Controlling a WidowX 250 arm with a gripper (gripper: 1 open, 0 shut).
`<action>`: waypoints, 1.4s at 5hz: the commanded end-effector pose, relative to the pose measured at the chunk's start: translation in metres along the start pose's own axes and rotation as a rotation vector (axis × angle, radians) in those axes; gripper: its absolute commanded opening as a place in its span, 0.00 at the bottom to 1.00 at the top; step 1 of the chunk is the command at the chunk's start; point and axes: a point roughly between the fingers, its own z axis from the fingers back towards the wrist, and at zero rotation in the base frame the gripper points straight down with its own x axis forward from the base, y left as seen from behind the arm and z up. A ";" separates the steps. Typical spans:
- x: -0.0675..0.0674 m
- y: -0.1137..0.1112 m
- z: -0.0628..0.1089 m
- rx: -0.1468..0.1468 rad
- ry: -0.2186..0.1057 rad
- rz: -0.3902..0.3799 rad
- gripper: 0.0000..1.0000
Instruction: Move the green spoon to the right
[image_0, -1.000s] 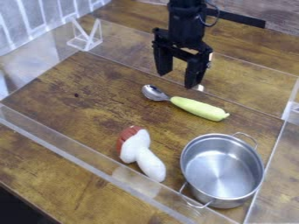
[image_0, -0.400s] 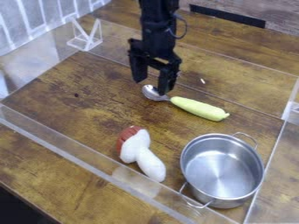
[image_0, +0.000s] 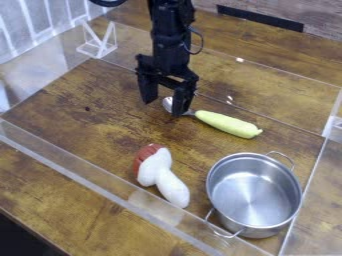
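The green spoon (image_0: 227, 124) lies flat on the wooden table, its yellow-green handle pointing right and its silver bowl at the left end, partly hidden behind my gripper. My gripper (image_0: 164, 98) points straight down with its black fingers (image_0: 183, 101) spread open. It hangs low over the spoon's bowl end, with nothing between the fingers. I cannot tell whether the fingertips touch the table or the spoon.
A white toy with a reddish-brown end (image_0: 160, 175) lies in front of the spoon. A steel pot (image_0: 253, 193) stands at the front right. A clear acrylic wall (image_0: 80, 150) fences the work area, with a clear stand (image_0: 96, 40) at the back left.
My gripper has moved left and down, from above and behind the spoon's handle to low over its bowl end. It stayed open. The spoon, toy and pot have not moved.
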 end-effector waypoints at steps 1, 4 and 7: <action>0.001 0.002 0.045 0.019 -0.086 0.052 1.00; 0.005 -0.012 0.040 0.029 -0.129 0.175 1.00; -0.027 0.040 0.060 0.040 -0.167 0.117 1.00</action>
